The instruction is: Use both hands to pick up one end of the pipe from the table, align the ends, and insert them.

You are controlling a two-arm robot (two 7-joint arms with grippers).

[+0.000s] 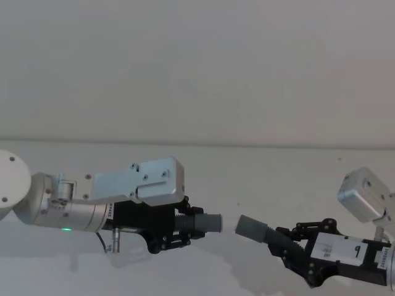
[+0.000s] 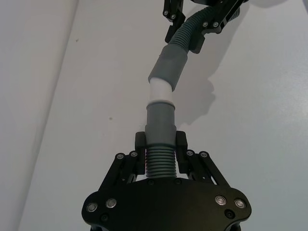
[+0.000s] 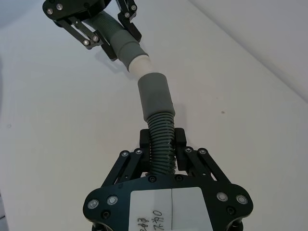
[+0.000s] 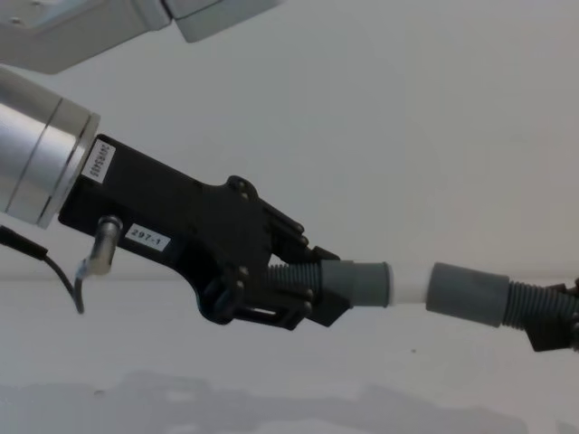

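left hand (image 1: 179, 231): low on the left in the head view, raised above the worktop (image 1: 259, 179); jaws clamped on the ribbed middle of the left pipe piece (image 1: 200, 224); black body on a silver wrist with a green light.
left pipe piece: held off the worktop, pointing toward the right; smooth grey cuff (image 4: 357, 283) sticks out past the fingertips; short white spigot (image 4: 407, 285) projects from that cuff.
spigot tip: in the chest view touching the mouth of the opposite cuff (image 4: 466, 294); in the left wrist view the white part (image 2: 160, 90) shows between the two grey cuffs, its tip at or just inside the far cuff; depth of entry cannot be told.
alignment: the two pieces meet at a slight angle, not in one straight line, as seen in both wrist views.
right pipe piece (image 1: 259, 229): held off the worktop, pointing toward the left; plain grey cuff forward, ribbed part (image 3: 161, 139) running back between the jaws.
right hand (image 1: 290, 243): low on the right in the head view; jaws clamped on the ribbed section of the right pipe piece; white label on the black body.
worktop: plain white, shadows of both hands beneath them.
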